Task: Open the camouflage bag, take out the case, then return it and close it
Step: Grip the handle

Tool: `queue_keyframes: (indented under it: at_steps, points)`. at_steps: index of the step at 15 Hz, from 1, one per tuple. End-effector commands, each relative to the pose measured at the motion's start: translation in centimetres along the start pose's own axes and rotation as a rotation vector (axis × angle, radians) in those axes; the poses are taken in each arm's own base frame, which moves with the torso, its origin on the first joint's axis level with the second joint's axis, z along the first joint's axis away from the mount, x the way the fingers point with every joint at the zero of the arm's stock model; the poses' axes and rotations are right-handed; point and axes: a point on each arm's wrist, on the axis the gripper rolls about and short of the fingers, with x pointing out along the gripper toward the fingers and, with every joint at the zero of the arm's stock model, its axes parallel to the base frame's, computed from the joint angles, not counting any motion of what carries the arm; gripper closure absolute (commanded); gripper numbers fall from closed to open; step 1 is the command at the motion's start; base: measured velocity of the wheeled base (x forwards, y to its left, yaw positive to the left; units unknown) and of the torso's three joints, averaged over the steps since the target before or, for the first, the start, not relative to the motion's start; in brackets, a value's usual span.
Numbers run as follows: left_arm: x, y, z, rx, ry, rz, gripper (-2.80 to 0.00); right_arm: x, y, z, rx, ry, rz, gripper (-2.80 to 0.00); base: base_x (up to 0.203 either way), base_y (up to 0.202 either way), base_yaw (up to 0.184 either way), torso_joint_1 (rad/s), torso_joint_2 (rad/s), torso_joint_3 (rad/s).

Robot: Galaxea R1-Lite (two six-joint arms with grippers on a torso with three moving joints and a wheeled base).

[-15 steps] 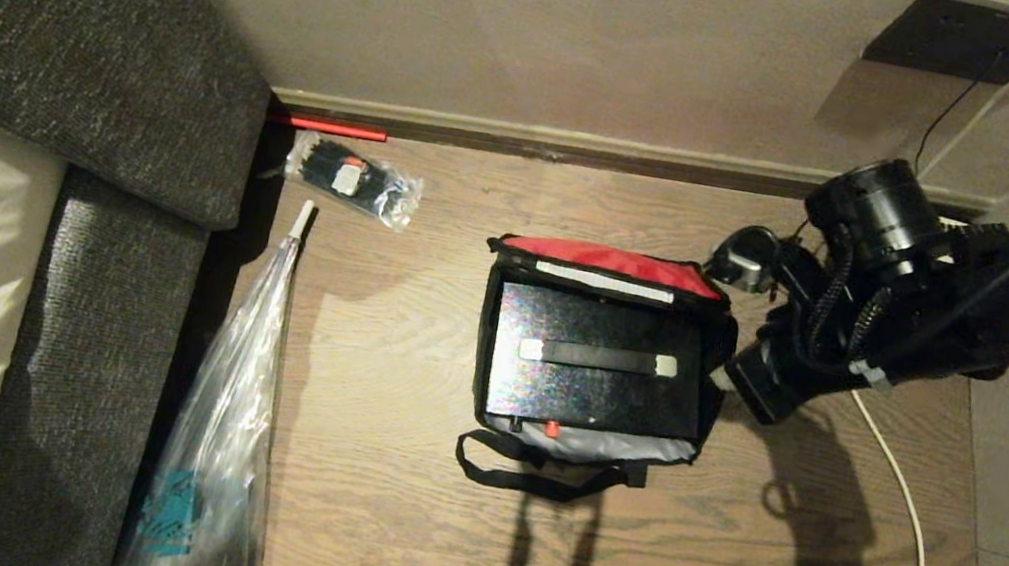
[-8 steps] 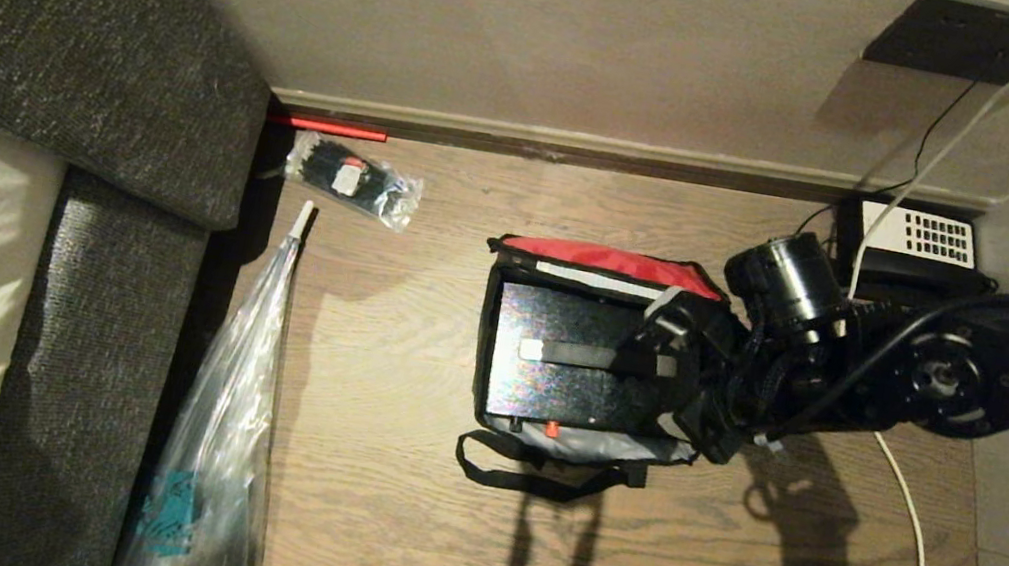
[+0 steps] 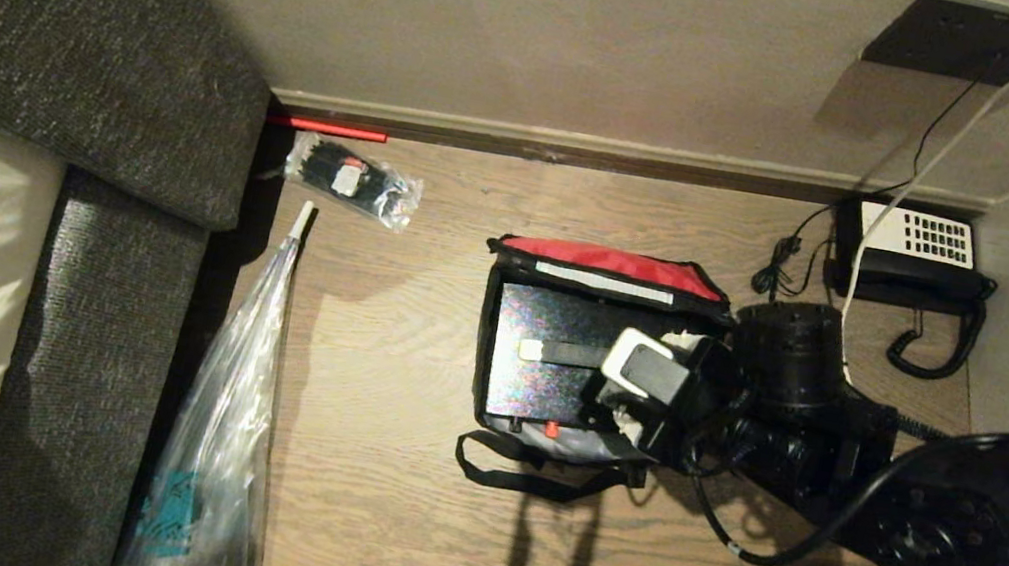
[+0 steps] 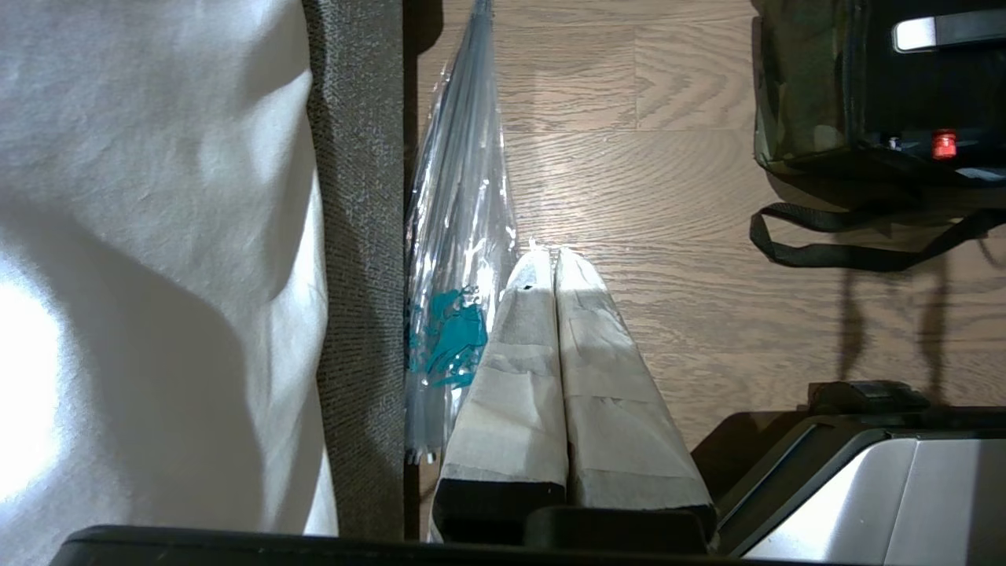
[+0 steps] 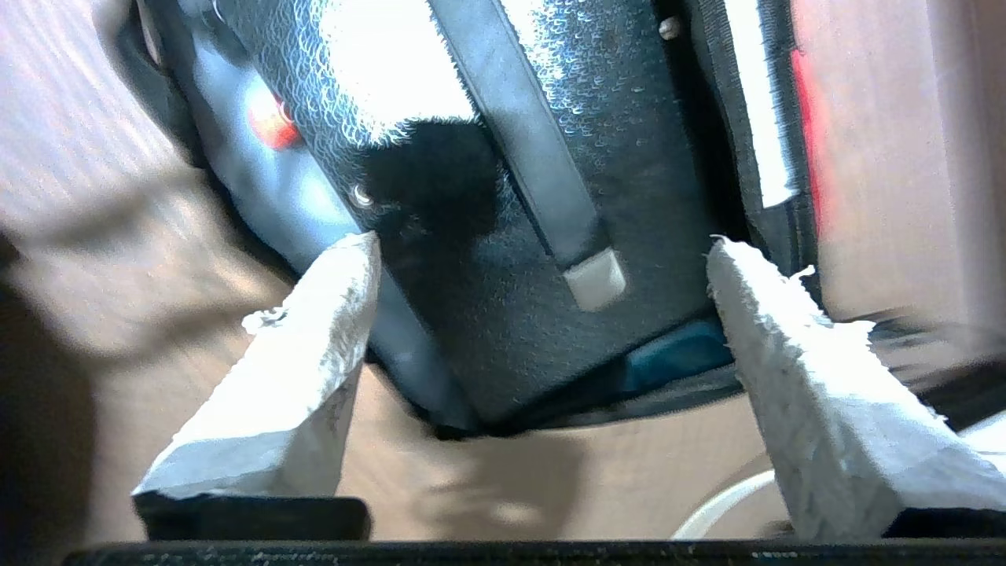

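Bag [image 3: 495, 342] stands on the wood floor [image 3: 388, 508], lid folded back toward the wall with its red edge [image 3: 609, 260] showing, strap handle [image 3: 535, 475] lying on the floor at the near side. Case [image 3: 557, 332] sits inside the bag, top face and carry strap [image 3: 564, 352] exposed, red button [image 3: 551, 428] on its near side. Right gripper [image 5: 542, 259] hovers over the case's right end, jaws spread wide, grasping nothing; the end of the carry strap lies between its fingers [image 5: 330, 314]. Left gripper [image 4: 554, 259] is parked high above the floor, jaws pressed together and empty, beside a clear plastic bag [image 4: 456, 236] along the sofa [image 3: 110, 281]. Telephone [image 3: 909, 251] sits by the wall, right of the bag.
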Motion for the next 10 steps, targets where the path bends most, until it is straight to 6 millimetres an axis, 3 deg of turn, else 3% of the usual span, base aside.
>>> queue_keyframes:
  at_steps: [1, 5, 10]
  points:
    - [0.0, 0.0, 0.0, 0.0, 0.003, 0.0, 0.0, -0.2, 0.8, -0.7, -0.142, -0.075, -0.121, -2.8, 0.0, 0.0, 0.0, 0.0, 0.0, 0.0]
    - [0.0, 0.0, 0.0, 0.0, 0.003, 0.0, 0.0, 2.8, 3.6, -2.0, -0.257, -0.067, -0.152, -2.8, 0.0, 0.0, 0.0, 0.0, 0.0, 0.0]
    - [0.0, 0.0, 0.0, 0.0, 0.003, 0.0, 0.0, 4.7, 4.9, -2.4, -0.277, -0.054, -0.216, -2.8, 0.0, 0.0, 0.0, 0.0, 0.0, 0.0]
